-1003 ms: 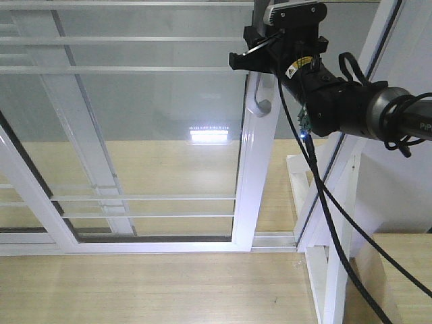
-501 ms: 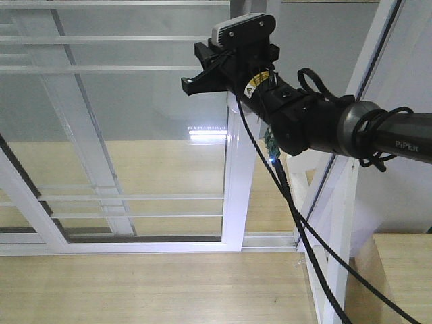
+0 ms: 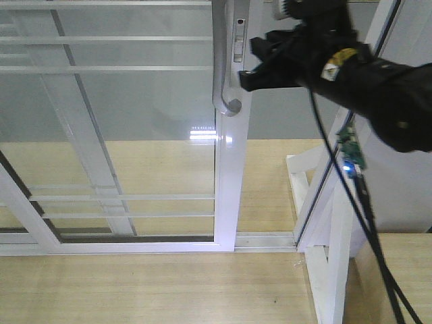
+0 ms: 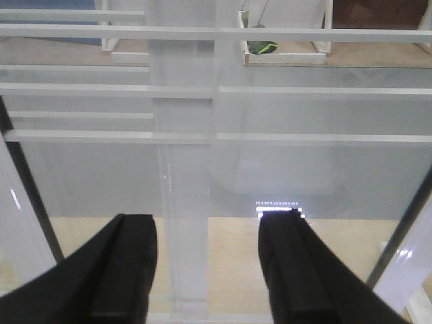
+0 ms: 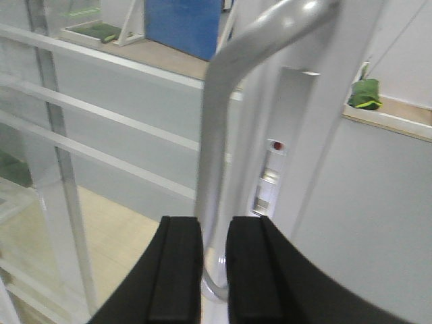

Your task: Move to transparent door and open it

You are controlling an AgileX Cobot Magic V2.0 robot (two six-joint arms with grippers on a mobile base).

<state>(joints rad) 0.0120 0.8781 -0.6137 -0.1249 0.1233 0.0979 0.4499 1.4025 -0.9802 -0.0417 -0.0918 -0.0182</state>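
Glass in a white frame: transparent door (image 3: 135,135), filling the left and centre of the front view. Stands with its right stile (image 3: 229,175) apart from the white jamb (image 3: 312,202) at right. Grey curved handle (image 3: 221,67) on that stile. Right claw (image 3: 246,77) just beside it, fingers (image 5: 177,270) nearly together, handle in line with the slit; cannot tell whether gripping. Left claw (image 4: 209,270) spread wide, facing glass.

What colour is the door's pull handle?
The pull handle is silvery grey, clearest in the right wrist view.
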